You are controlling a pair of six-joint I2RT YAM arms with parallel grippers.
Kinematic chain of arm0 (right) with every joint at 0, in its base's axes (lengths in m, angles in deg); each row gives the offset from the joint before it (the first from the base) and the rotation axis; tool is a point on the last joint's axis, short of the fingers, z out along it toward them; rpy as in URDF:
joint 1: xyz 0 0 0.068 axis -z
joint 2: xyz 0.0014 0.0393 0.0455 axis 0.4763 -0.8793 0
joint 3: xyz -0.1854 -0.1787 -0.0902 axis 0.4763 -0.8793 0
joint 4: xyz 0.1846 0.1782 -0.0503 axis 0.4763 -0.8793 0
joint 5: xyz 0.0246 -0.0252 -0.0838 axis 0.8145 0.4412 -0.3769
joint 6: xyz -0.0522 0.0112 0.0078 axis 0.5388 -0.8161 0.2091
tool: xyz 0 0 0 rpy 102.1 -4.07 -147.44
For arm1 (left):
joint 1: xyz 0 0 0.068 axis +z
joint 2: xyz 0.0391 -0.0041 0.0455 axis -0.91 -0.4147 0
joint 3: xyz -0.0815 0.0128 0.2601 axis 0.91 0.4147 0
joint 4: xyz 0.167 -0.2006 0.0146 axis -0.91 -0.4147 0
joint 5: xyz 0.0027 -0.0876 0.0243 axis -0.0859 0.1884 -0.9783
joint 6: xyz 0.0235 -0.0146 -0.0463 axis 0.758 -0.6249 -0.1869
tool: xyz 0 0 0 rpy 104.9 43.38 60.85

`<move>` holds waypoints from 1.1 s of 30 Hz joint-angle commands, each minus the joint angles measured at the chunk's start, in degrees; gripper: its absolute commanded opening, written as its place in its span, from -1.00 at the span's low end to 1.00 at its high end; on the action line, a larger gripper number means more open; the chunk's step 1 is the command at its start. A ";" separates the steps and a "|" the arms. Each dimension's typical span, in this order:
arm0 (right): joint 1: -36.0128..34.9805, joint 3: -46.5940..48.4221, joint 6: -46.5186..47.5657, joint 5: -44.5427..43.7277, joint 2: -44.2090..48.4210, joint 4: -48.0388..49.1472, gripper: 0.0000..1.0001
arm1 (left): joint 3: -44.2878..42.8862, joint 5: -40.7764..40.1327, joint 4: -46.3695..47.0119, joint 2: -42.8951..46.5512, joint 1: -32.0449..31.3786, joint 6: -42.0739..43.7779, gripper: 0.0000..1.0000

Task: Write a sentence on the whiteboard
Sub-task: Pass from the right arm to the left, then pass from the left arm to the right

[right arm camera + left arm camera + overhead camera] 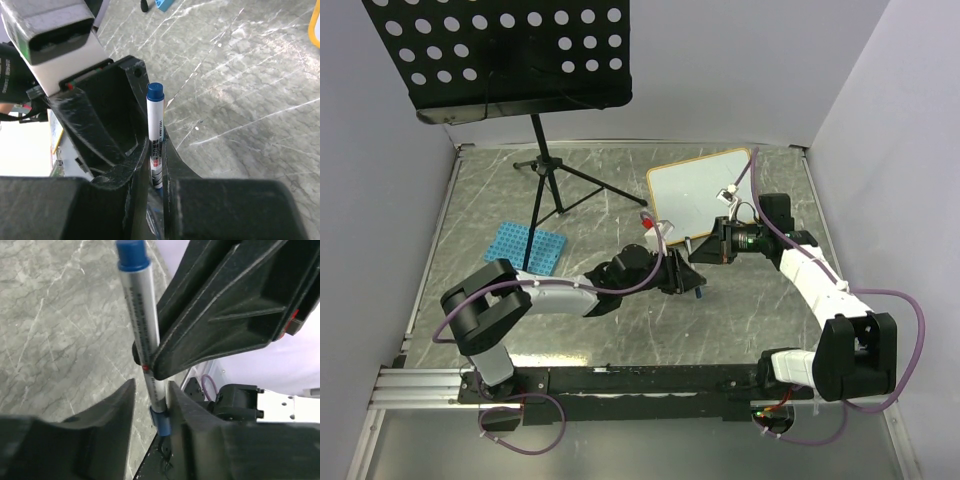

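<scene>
**Marker pinned between both grippers, board waiting just behind**

The right gripper (156, 170) is clamping the marker (145, 325) by its barrel, jaws pressed together on it. The left gripper (151, 390) is straddling the same marker closer to one blue end. Its fingers (107, 425) are standing part-way apart, one touching the barrel and the other showing a thin gap, so it is not gripping yet.

The marker's long axis is running across each wrist camera's view, crossing the line between the two grippers. Both ends are showing blue, and I cannot tell which is the cap.

The whiteboard (700, 190) is lying flat on the surface (620, 180), beyond the meeting point and a little to the right. It is just behind the right gripper and farther from the left, so the right arm is the nearer one. Any writing stroke would probably be reaching away from the arm bases and rightward.

The board is looking white inside its thin tan frame with rounded corners, and it is sitting skewed to the surface edges. From overhead no blue lettering is showing on it, so the sentence seems not yet begun. A handover or an uncapping seems to be the step in hand.
</scene>
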 commanded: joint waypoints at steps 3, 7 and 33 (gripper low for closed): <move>0.69 -0.33 -0.10 1.80 1.23 1.89 -0.87 | -4.09 -1.68 -5.62 0.26 -1.15 2.85 -0.68; 1.12 1.77 4.37 4.86 1.50 -1.70 -0.18 | -3.65 0.34 -11.23 3.33 -1.16 12.20 -0.98; -13.81 11.55 53.98 14.11 -7.74 -36.74 0.65 | -9.36 16.78 -45.09 12.92 -0.98 51.28 -0.98</move>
